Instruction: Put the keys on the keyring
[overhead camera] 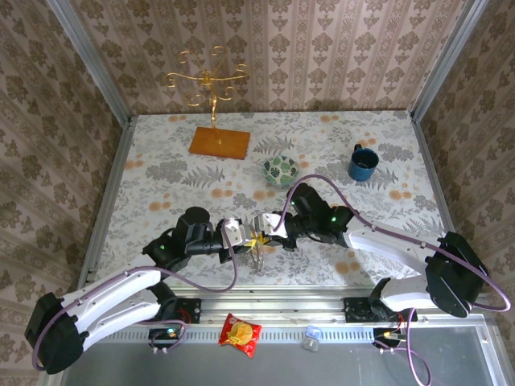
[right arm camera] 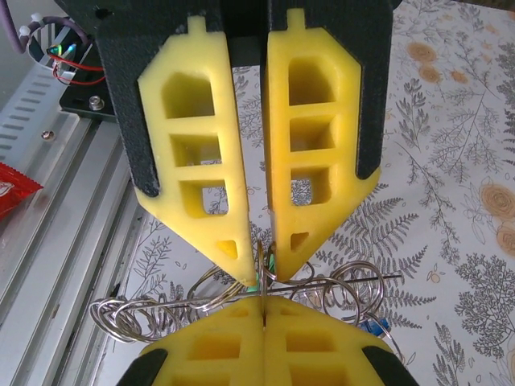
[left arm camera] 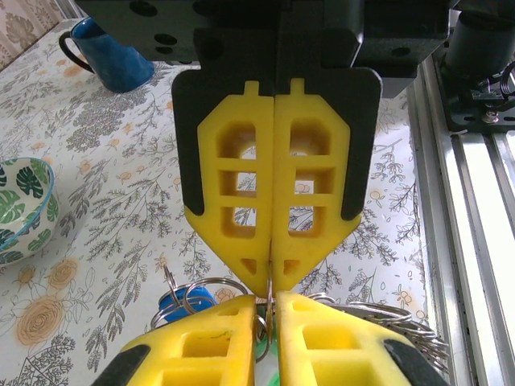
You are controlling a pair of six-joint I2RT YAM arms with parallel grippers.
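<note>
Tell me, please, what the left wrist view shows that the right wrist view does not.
Left wrist: a blue mug and the bowl. Right wrist: the corner of a red packet. Both: the left gripper and right gripper tip to tip at the keyring, a green key between them, and the floral table.

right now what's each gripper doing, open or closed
left gripper: slightly open, closing on a thin wire of the keyring.
right gripper: shut on a thin metal ring.
</note>
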